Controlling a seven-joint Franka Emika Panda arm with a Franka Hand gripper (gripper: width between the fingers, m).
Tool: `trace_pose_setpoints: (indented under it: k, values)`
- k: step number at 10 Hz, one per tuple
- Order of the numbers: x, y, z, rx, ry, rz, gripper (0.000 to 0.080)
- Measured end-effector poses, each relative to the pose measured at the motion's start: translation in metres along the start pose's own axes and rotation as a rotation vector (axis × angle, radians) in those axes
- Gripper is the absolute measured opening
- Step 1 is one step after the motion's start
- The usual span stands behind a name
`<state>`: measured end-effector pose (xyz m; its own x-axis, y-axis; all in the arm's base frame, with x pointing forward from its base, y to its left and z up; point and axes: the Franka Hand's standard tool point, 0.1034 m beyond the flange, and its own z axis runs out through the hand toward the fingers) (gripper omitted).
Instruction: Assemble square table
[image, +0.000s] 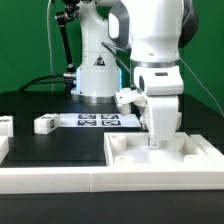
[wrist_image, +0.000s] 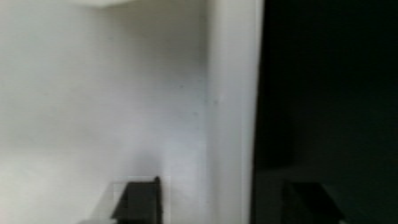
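we are looking at the tool (image: 153, 138) hanging low over the far edge of the square tabletop (image: 170, 152), which is lying flat on the black worktop (image: 40, 105) directly beneath the tool, with its near side appearing to sit against the long white rail (image: 80, 182).

in the wrist view we are seeing the two dark fingers (wrist_image: 139, 200) standing apart, one over the tabletop's white face and the other over the dark worktop, with the tabletop's rim (wrist_image: 237, 100) running between them. the picture is blurring badly, so we are not able to tell whether the pads are pressing on that rim or standing clear of it. we are calling the jaws partly spread astride the rim, grip unknown.

two loose legs are lying well away from the tool: one (image: 45, 124) beside the marker board (image: 100, 120), another (image: 5, 124) cut off at the picture's edge.

we are judging the risks this way:
- if a pad is touching the rim while the arm is rising, friction could be tilting the slab or dragging it off the rail, spoiling its seating.
- if the arm is moving sideways before clearing the rim, a finger could be hooking the raised edge and skidding the whole tabletop.
- the raised corner lumps on the slab are sitting near the tool's path, and a low sweep could be clipping them.
- a shifted slab would be making every later leg fit harder to line up.
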<state>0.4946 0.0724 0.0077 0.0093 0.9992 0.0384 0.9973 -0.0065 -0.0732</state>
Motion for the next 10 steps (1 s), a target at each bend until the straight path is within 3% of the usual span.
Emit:
trace_pose_setpoints:
  k: [1,2,3,4,10]
  values:
    - [0.0,0.0,0.0,0.0,0.0,0.0,0.0339]
    - [0.0,0.0,0.0,-0.001,0.0,0.005,0.0539]
    - [0.0,-0.002,-0.003,-0.011,0.001,0.039,0.0618]
    - [0.001,-0.003,-0.007,-0.041,0.008,0.071,0.064]
    - [0.02,-0.026,-0.045,-0.085,-0.004,0.214,0.0649]
